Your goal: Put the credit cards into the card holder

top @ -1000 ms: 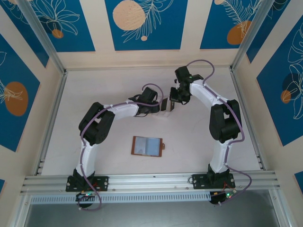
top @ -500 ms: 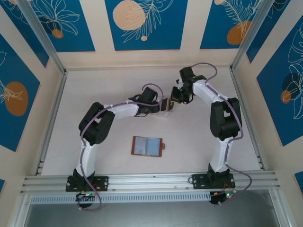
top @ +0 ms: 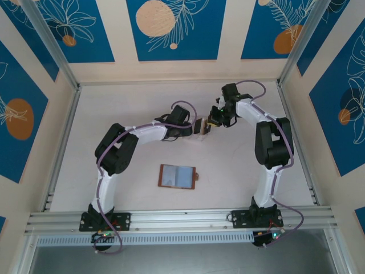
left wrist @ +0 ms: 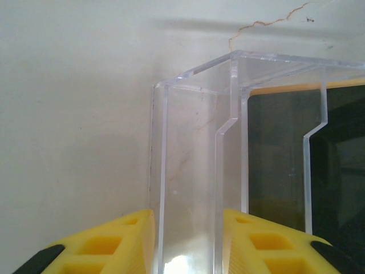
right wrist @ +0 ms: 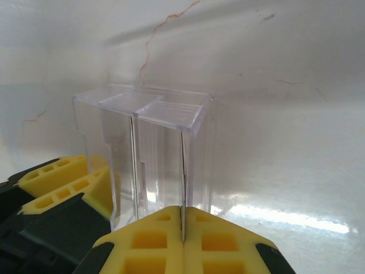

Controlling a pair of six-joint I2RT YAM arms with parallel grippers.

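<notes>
While tight on a card (right wrist: 182, 171), right pincer (right wrist: 182, 228) at left pincer's (left wrist: 188, 228) clear stand (right wrist: 148, 105).

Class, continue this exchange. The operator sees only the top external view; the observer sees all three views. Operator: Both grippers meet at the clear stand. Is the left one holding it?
Observer: In the left wrist view, the left gripper has its yellow fingers against either side of the clear stand's end compartment.
Operator: Are any cards in it?
Observer: A dark card stands upright in the next slot.
Operator: And the right gripper?
Observer: In the right wrist view, it is shut on what looks like an edge-on card.
</notes>
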